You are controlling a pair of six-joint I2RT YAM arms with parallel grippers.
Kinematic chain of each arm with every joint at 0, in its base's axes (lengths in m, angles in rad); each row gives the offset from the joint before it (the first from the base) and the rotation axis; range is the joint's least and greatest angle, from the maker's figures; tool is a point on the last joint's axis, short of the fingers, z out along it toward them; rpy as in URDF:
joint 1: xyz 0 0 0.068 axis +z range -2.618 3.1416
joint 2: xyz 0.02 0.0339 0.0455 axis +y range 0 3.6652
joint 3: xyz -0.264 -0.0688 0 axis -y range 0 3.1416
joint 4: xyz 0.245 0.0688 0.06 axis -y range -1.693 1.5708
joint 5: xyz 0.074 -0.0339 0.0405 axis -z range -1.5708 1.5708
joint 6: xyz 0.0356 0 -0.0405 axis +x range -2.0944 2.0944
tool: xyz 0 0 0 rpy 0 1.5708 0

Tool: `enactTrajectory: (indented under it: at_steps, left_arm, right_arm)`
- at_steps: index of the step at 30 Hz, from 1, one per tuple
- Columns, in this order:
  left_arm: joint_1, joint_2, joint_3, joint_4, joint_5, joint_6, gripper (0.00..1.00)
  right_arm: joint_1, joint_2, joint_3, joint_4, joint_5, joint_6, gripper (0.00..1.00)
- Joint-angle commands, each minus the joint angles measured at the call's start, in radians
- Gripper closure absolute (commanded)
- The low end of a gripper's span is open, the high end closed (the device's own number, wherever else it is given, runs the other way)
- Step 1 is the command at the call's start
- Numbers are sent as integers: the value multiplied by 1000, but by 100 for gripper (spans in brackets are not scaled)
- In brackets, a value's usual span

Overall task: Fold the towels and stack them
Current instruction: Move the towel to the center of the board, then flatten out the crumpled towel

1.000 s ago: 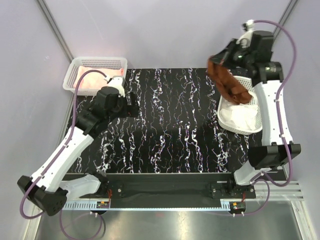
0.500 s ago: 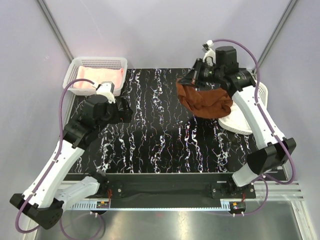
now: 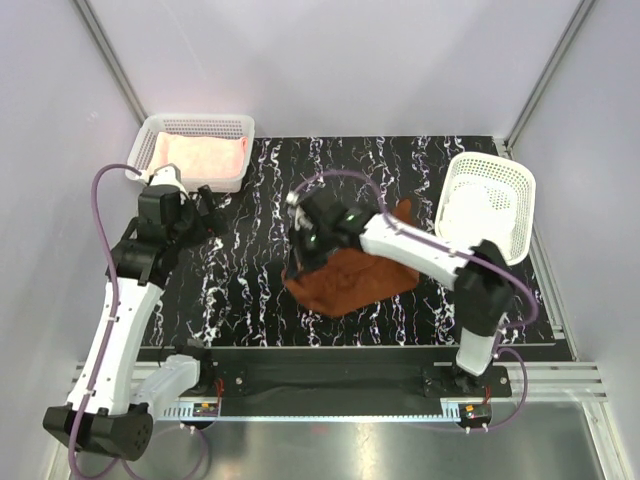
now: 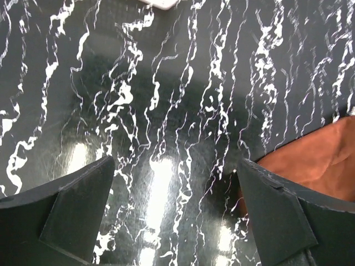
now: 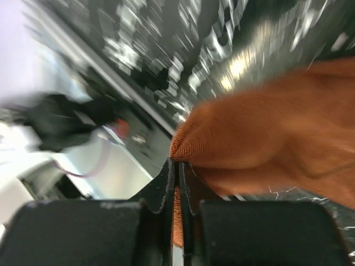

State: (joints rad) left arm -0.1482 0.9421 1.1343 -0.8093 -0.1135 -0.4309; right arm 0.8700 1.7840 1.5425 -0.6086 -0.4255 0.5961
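The right gripper (image 5: 176,164) has swung the rust-brown towel (image 3: 355,285) in from the far right onto the table (image 3: 260,290), clamped on one corner — the limp, light cloth slumps beneath and behind its fingertips, best spread by its corners — while the left gripper (image 4: 177,183) gapes empty.

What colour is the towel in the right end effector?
Rust-brown; the towel shows best in the right wrist view.

Right-wrist view: the surface (image 5: 244,50) across the upper frame dissolves into motion blur, and the rust-brown towel (image 5: 266,127) runs off the right edge. Left-wrist view: only a corner of a white basket (image 4: 163,3) shows, cut by the top edge.
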Motion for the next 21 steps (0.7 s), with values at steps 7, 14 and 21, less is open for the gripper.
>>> enactTrajectory:
  at_steps: [7, 14, 21]
  left_arm:
    - [10, 41, -82, 82, 249, 49, 10]
    - [-190, 55, -234, 134, 227, -25, 19]
    - [-359, 23, -381, 174, 209, -118, 26]
  right_arm:
    - [87, -34, 27, -130, 264, -50, 50]
    - [-67, -172, -96, -184, 452, -6, 57]
    - [-103, -149, -290, -36, 322, 59, 62]
